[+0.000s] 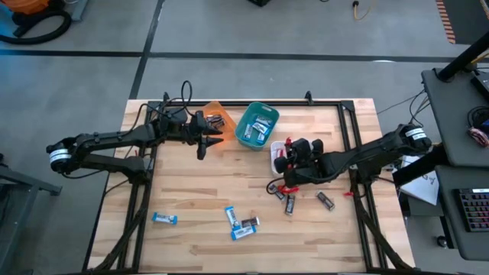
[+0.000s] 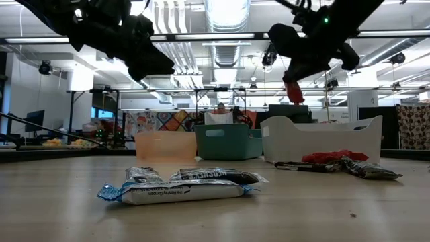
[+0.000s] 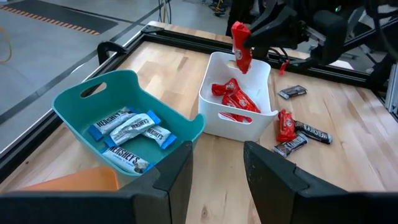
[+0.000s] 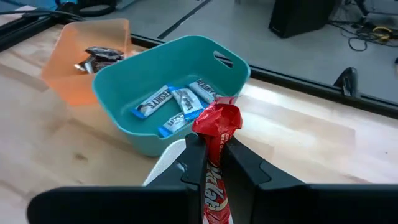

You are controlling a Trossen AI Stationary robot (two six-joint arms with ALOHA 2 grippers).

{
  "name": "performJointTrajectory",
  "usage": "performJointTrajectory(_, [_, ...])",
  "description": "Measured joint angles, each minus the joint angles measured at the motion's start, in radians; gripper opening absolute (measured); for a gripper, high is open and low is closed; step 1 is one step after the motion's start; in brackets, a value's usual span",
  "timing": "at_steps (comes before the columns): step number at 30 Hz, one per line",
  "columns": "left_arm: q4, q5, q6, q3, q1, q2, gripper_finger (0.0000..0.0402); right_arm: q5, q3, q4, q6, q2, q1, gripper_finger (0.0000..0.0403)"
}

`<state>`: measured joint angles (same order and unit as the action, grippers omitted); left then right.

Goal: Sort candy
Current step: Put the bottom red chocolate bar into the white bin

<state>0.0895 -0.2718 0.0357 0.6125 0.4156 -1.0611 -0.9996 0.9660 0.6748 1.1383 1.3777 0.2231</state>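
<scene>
Wooden table (image 1: 199, 198), light planks, black metal frame round edge. Three plastic bins lined up toward 12 o'clock edge: orange bin (image 1: 221, 114) at 11, teal bin (image 1: 248, 131) just beside it, handle slots in walls, white bin (image 1: 276, 156) next along toward 1, slightly nearer centre. Grey concrete floor (image 1: 252, 30) all round. Desk with keyboard (image 1: 475, 210) off at 3 o'clock. Workshop room behind, ducts on ceiling (image 2: 228, 13), colourful quilt-looking thing (image 2: 168, 122) far back.
</scene>
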Motion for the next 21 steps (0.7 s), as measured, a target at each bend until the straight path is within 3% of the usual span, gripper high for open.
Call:
performJointTrajectory(15, [0.000, 0.000, 0.000, 0.000, 0.000, 0.000, 0.0127, -0.048, -0.102, -0.006, 0.133, 0.000, -0.006, 0.0034])
performJointTrajectory(21, [0.000, 0.000, 0.000, 0.000, 0.000, 0.000, 0.0127, -0.048, -0.107, -0.009, 0.138, 0.000, -0.009, 0.0076])
